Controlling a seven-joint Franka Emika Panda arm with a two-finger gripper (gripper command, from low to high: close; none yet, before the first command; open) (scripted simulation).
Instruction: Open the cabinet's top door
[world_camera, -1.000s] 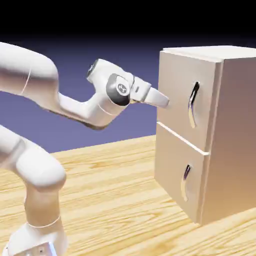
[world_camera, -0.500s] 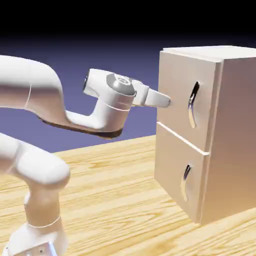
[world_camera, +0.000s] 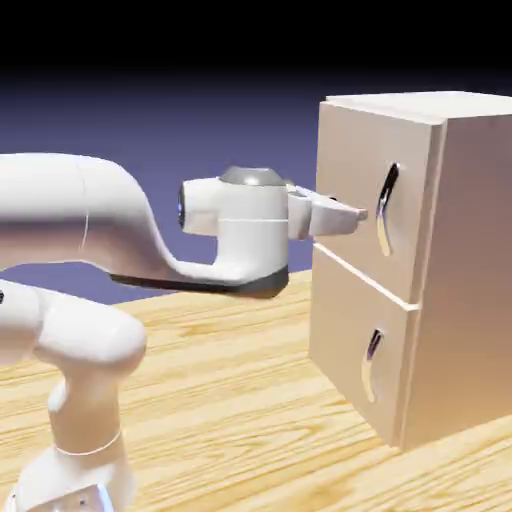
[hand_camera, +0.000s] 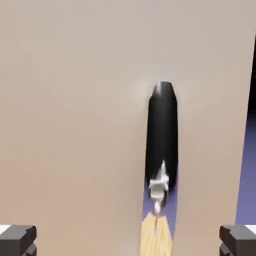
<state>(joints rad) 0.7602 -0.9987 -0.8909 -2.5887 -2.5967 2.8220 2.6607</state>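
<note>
The beige cabinet (world_camera: 470, 260) stands at the right of the exterior view. Its top door (world_camera: 350, 190) is shut and carries a long curved silver handle (world_camera: 386, 208). My gripper (world_camera: 352, 213) points level at that door, its tips just left of the handle and a short way off the panel. In the hand view the top door (hand_camera: 75, 125) fills the picture and the handle (hand_camera: 161, 145) runs upright, slightly right of the middle. Both grey fingertips (hand_camera: 18, 239) sit far apart at the bottom corners, so my gripper (hand_camera: 128, 240) is open and holds nothing.
Below the top door is a shorter bottom door (world_camera: 345, 345) with a smaller handle (world_camera: 371, 362). The cabinet rests on a wooden table (world_camera: 230, 400). My white arm (world_camera: 90, 220) stretches in from the left at door height.
My hand has rolled level and moved right, closer to the top door's handle. The fingers have stayed wide apart throughout.
</note>
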